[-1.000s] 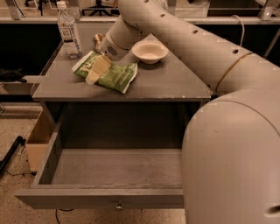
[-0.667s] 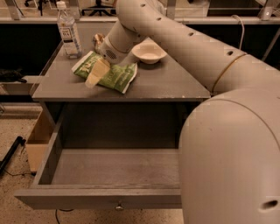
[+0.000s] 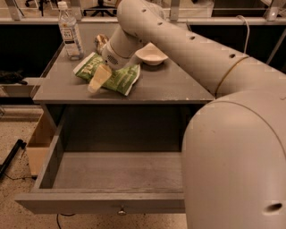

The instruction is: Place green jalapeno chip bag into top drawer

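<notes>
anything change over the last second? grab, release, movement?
Barely. The hand crept slightly lower in the picture, toward the table's front edge, over the green jalapeno chip bag. The arm's elbow shifted a touch left. No grasp or release is visible. The bag on the tabletop, the water bottle, the white bowl and the open top drawer are as before.

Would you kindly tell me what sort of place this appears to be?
Probably an office or lab workroom: a plain grey wooden cabinet with its top drawer open, a speckled hard floor, chair bases behind. The gripper is over the crinkly green jalapeno chip bag on it.
</notes>
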`<state>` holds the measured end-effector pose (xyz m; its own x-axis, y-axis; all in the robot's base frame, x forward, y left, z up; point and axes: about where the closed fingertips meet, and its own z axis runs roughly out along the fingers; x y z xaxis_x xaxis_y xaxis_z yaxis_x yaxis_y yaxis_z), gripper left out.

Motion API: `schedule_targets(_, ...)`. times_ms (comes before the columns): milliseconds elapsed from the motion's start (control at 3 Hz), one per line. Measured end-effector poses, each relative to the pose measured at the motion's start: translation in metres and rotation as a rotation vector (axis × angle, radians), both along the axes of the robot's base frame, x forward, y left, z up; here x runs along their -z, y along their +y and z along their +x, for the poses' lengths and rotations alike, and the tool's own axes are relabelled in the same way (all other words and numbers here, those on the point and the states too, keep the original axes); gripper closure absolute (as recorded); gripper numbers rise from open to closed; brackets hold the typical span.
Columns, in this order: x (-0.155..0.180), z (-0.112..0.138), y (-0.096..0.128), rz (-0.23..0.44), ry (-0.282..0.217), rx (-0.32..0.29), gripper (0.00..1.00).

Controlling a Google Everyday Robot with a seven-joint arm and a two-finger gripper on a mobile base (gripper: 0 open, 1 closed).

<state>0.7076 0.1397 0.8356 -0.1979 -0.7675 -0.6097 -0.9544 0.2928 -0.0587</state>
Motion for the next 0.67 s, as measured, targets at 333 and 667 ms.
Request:
schedule_targets(333,0.0000,0.0000,0.0000,0.000,0.000,0.000,0.38)
schedule_targets(667,0.0001,0.0000,0.0001,0.000,0.000,0.000,0.62)
